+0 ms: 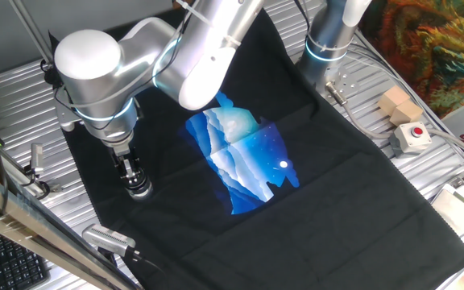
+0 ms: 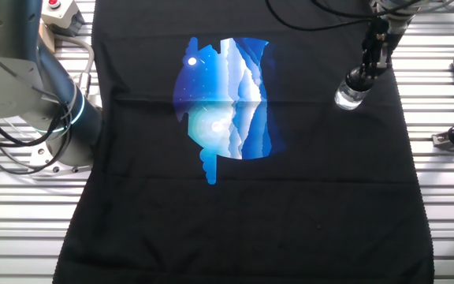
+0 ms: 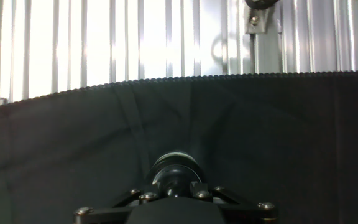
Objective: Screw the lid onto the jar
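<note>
At the cloth's (image 2: 243, 221) 2 o'clock corner, the gripper (image 2: 362, 76) holds the lid (image 2: 359, 80) clamped atop the jar (image 2: 349, 96), mid-screwing; next move requires continued rotation.

Cloth (image 1: 329, 177) spread over the surface (image 1: 22, 105), jar (image 1: 138, 188) on the cloth at lower left of one fixed view, hand (image 1: 132, 173) directly above it, red-buttoned box (image 1: 412, 136) off the cloth at right
</note>
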Motion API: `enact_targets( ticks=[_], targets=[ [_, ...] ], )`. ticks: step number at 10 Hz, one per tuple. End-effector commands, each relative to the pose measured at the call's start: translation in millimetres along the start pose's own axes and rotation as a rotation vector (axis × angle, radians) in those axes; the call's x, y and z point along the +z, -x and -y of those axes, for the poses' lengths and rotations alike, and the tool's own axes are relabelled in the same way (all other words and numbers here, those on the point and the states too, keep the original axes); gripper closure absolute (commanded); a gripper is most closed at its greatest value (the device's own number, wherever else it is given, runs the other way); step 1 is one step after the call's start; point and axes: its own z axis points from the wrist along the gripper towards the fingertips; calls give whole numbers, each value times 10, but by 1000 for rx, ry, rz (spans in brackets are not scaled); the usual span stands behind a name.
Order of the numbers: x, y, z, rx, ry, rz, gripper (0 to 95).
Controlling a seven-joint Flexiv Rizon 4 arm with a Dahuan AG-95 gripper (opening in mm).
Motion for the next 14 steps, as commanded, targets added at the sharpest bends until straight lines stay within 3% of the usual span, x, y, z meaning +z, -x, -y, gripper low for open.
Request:
enact_targets(
  ticks=[1,14],
  targets=[
    [-1,3,4,37,-7,3,950],
    [-3,11,25,130,-24,5,950]
  ],
)
